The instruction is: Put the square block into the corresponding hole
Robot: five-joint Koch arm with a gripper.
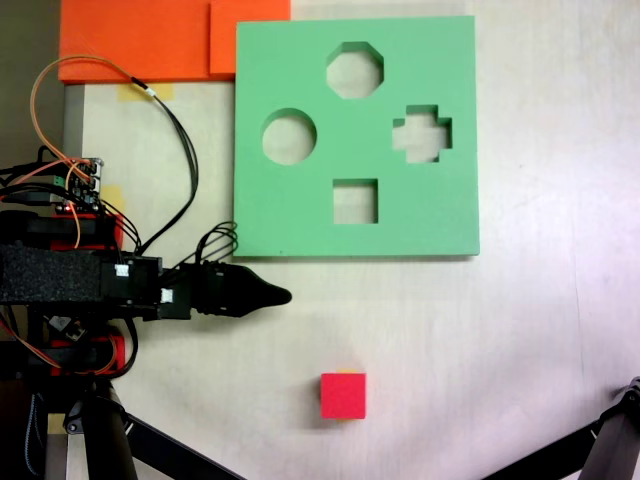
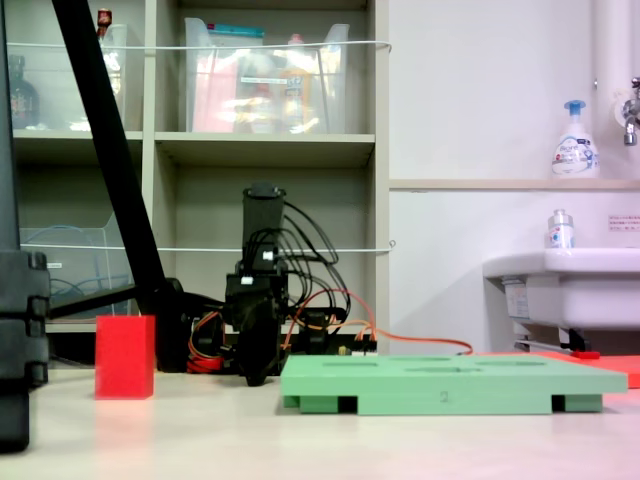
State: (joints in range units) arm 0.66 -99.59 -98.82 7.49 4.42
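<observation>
One red square block sits free on the table, lower centre; pincer part open, grip state unclear; square hole unfilled.

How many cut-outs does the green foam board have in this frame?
4, seen from above in a fixed view on the green foam board: an octagonal hole at top, a round hole at left, a cross-shaped hole at right, and the square hole at bottom.

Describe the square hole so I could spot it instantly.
Find the large flat green foam board on the pale table. The square cut-out sits nearest the board's lower edge in a fixed view; unlike the round, octagonal and cross-shaped holes, it has four straight sides.
</observation>
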